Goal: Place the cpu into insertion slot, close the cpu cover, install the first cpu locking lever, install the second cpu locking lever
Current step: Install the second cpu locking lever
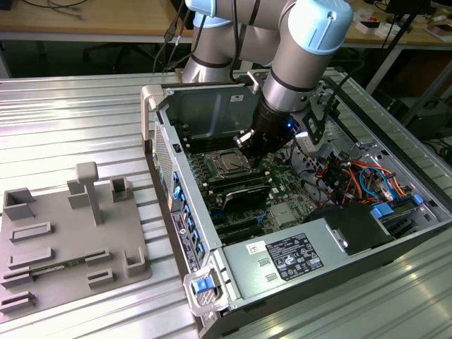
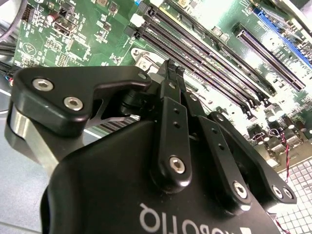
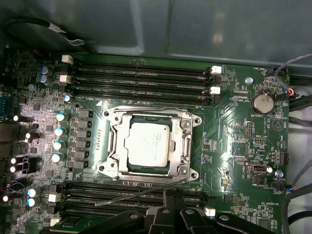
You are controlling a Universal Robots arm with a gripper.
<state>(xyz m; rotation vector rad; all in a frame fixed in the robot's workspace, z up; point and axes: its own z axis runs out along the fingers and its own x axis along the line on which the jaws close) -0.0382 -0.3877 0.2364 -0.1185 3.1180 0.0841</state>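
The cpu [image 3: 148,144] lies flat in the insertion slot [image 3: 106,168], its silvery top showing through the cpu cover [image 3: 183,141], which is folded down around it. One thin wire locking lever [image 3: 136,193] sticks out at a slant from the socket's side, over the memory slots. My gripper [image 3: 181,196] hovers just beside that lever, a little off the socket's edge. In the second wrist view the fingertips [image 2: 172,73] meet with nothing seen between them, close to a silver socket corner [image 2: 145,61]. The exterior view has the gripper [image 1: 246,141] low inside the case beside the cpu [image 1: 229,164].
Long black memory slots [image 3: 141,78] flank the socket on two sides. The open computer case [image 1: 159,106] walls in the board, with cables [image 1: 353,173] and a power supply [image 1: 296,254] toward the exterior view's right. A grey fixture tray [image 1: 63,240] lies at the exterior view's left.
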